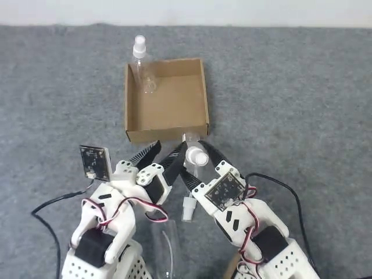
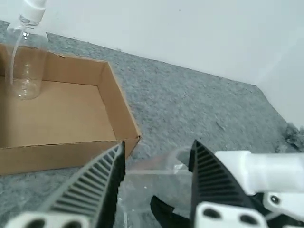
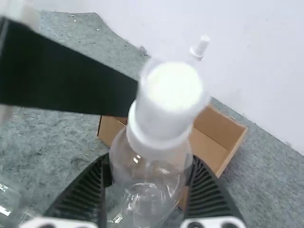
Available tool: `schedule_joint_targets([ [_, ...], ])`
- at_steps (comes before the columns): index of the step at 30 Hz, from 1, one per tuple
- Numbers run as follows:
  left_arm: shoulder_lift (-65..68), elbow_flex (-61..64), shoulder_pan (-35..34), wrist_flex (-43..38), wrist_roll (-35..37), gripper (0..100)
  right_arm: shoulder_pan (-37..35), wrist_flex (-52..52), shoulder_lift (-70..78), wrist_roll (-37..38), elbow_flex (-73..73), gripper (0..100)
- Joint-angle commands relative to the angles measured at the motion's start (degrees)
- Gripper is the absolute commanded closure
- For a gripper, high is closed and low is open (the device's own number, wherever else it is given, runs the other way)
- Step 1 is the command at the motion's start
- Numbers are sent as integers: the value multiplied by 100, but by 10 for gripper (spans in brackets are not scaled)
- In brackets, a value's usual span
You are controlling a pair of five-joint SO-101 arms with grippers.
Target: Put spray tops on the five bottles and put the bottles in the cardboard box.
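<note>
A clear bottle with a white spray top stands in the far left corner of the cardboard box; the same bottle also appears in the left wrist view. My right gripper is shut on a second clear bottle, which wears a white top and is held just in front of the box's near wall. My left gripper is open right beside that bottle. In its own view the clear body lies between the fingers and the white top past one finger.
A loose white spray top lies on the grey carpet between the two arms. Another clear bottle lies at the near edge between the arm bases. The box floor is bare apart from the one bottle.
</note>
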Motion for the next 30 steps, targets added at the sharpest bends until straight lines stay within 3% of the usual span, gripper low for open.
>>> schedule_joint_targets([
  [1, -97, -251, -527, 141, -44, 794, 40, -57, -40, -53, 123, 991],
  [9, -97, -312, -1222, -220, -88, 794, 40, 295, -92, -79, 123, 991],
  [13, -97, -295, -2013, -633, -88, 794, 40, 303, -92, -79, 123, 991],
  [19, -97, -198, -3121, -642, -79, 794, 40, 303, -92, -97, 123, 991],
  [30, -97, 629, -3921, -677, -79, 793, 84, 312, -57, -97, 123, 991],
])
